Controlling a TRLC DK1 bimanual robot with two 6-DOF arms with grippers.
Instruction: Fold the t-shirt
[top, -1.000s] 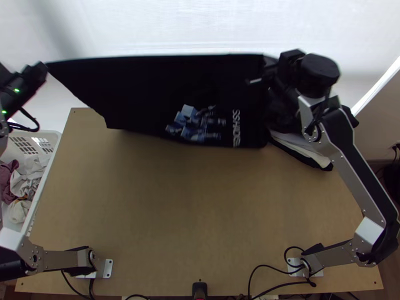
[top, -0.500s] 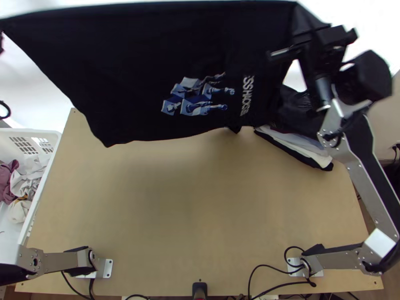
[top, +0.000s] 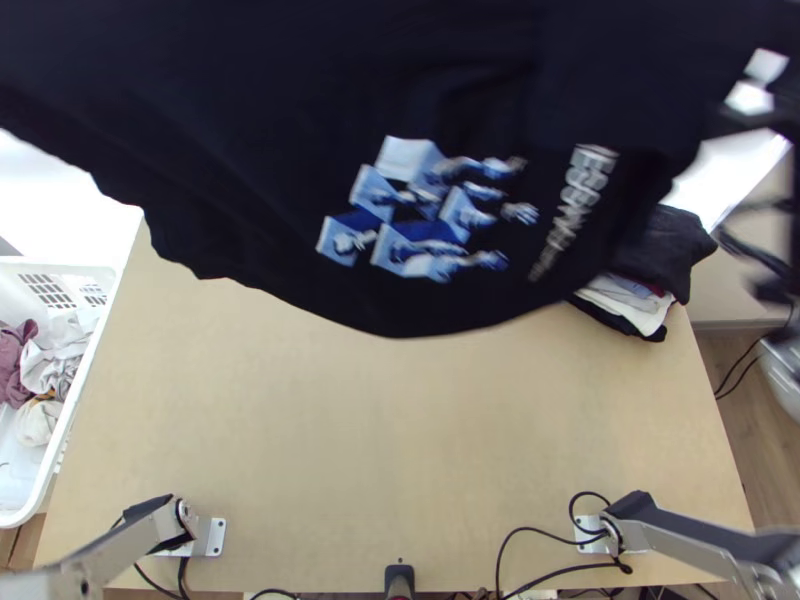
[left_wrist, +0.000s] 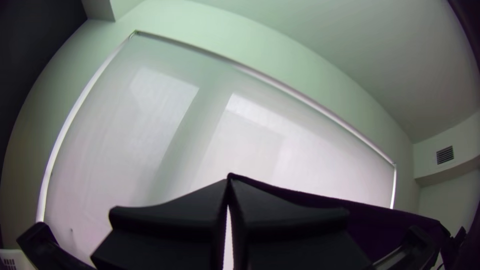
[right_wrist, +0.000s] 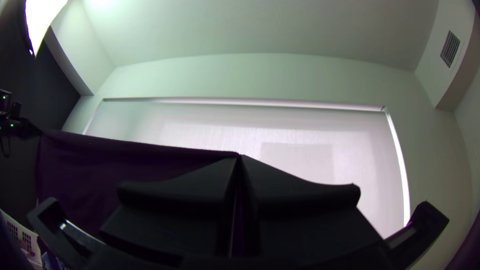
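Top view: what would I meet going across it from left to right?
White plastic laundry basket → left arm's silver-grey metal base plate → blue-and-white print on the black cloth t-shirt → pile of folded black and white clothes.

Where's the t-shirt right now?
In the top view, the t-shirt hangs in the air across the upper part, over the table's far side, partly hiding the stack of folded clothes.

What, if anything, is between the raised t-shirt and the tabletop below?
Nothing visible stands between the t-shirt and the near part of the tabletop. A pile of folded clothes at the far right corner, partly hidden by the shirt, could get in the way there.
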